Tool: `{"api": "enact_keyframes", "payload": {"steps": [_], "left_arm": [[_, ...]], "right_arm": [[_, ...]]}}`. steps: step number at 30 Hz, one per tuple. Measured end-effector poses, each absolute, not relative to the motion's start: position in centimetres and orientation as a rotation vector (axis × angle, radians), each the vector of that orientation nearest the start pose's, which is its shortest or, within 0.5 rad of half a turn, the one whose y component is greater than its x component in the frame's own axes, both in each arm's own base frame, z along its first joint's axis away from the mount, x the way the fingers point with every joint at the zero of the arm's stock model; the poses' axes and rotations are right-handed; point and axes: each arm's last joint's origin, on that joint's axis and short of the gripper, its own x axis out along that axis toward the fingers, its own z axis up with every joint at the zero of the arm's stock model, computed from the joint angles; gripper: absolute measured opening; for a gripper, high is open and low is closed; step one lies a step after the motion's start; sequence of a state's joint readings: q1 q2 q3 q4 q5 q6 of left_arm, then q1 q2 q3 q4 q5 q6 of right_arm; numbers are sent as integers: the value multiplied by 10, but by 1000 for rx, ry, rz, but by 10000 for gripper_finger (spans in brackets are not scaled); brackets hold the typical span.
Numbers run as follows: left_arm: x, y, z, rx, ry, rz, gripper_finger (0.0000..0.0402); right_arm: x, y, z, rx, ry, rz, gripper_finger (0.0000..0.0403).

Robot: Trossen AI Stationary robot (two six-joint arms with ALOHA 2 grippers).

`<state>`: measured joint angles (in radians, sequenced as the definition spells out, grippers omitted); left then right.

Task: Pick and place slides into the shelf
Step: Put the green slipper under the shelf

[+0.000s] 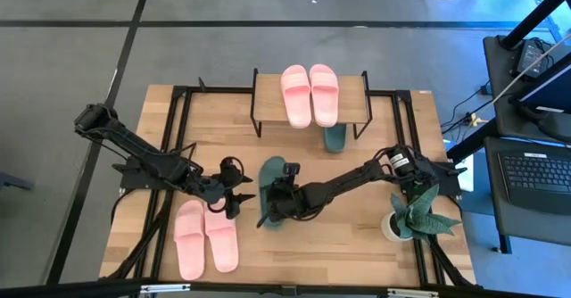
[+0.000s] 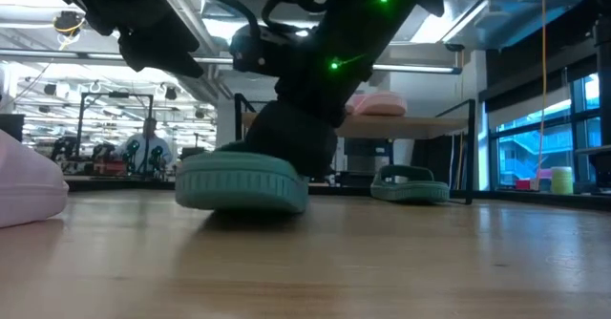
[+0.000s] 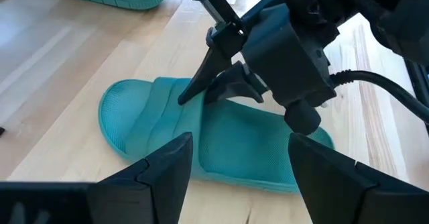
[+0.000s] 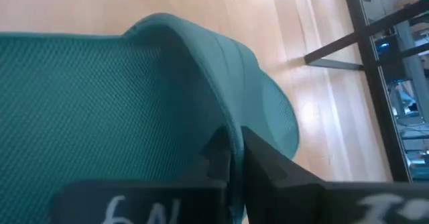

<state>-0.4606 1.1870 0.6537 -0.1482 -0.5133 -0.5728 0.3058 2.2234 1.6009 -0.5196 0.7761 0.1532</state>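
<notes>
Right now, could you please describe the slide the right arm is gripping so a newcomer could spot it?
Start at the shelf at the table's far edge, then come toward the table's middle. There lies a dark green slide, the right pincer shut on its strap. Its green mate sits under the shelf, untouched.

Two dark jointed arms, matte black angular fingers (image 3: 167, 167), black cable, green indicator lights, white handwritten markings.

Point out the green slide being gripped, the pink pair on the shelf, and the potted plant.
Green slide (image 1: 268, 175), high view, toe end.
Pink pair (image 1: 309, 94), high view, inner edges.
Potted plant (image 1: 417, 211), high view, leaves.
</notes>
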Motion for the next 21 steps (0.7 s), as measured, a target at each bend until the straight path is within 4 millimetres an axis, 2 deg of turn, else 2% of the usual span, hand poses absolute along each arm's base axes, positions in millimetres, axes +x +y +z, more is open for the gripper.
{"api": "enact_keyframes", "payload": {"steps": [5,8,11,13,18,21], "left_arm": [[216,-92,217,-177,552,232,236],[214,-94,218,-136,520,282,236],[209,-97,222,-109,495,253,236],[204,-98,221,-103,473,224,236],[181,-89,221,-121,387,171,236],[166,-80,217,-120,341,152,236]], "right_arm": [[428,112,146,-463,1001,-512,17],[412,105,159,-494,1058,-600,17],[393,98,179,-498,1042,-716,17],[380,93,185,-488,1023,-741,17],[351,80,185,-417,949,-708,17],[344,67,178,-417,912,-640,16]]}}
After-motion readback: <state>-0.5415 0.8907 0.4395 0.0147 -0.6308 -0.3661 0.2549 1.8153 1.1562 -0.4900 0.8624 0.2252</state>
